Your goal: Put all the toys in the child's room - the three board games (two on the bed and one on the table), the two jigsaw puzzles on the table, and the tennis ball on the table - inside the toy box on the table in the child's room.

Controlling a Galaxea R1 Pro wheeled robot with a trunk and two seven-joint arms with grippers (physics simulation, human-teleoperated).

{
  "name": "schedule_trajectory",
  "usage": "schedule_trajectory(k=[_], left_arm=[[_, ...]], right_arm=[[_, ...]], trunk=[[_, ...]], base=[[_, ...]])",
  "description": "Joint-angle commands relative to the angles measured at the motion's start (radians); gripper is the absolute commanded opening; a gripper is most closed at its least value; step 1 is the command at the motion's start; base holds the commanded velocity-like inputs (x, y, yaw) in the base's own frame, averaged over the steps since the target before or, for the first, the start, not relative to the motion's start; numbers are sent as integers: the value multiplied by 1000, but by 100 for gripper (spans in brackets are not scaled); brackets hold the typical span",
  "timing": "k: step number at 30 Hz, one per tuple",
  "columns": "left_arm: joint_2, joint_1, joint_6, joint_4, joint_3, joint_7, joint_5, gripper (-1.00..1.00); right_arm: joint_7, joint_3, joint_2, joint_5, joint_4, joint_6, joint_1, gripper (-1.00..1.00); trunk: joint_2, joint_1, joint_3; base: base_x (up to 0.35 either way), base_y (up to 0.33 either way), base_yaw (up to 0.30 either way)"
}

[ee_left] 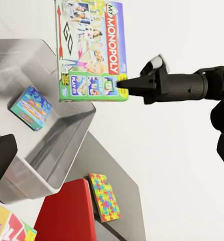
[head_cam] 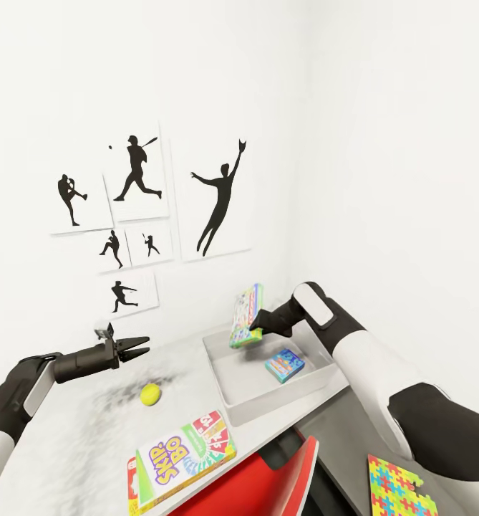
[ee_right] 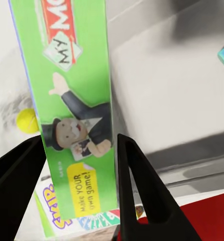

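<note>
Monopoly box (head_cam: 245, 316) upright, long axis vertical

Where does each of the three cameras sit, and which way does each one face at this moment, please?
Head view: high on the robot, looking down over the table; both arms show.
Left wrist view: on the left arm, facing across the toy box at the right gripper holding the Monopoly box.
Right wrist view: on the right arm, along its fingers clamping that box.
Shared: all three show the Monopoly box and toy box.
</note>
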Motion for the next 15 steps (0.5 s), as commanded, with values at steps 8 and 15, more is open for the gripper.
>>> schedule_trajectory(k=[8, 15], left_arm=[[0, -1, 9, 0, -1, -2, 2, 100], [0, -1, 8, 0, 0, -4, 3, 100]], right_arm=[[17, 86, 1, -12, 99, 1, -2, -100], [168, 143, -1, -12, 127, 1, -5, -100]], trunk=[[-2, 1, -2], [-2, 1, -2]], base=[[0, 0, 0], [0, 0, 0]])
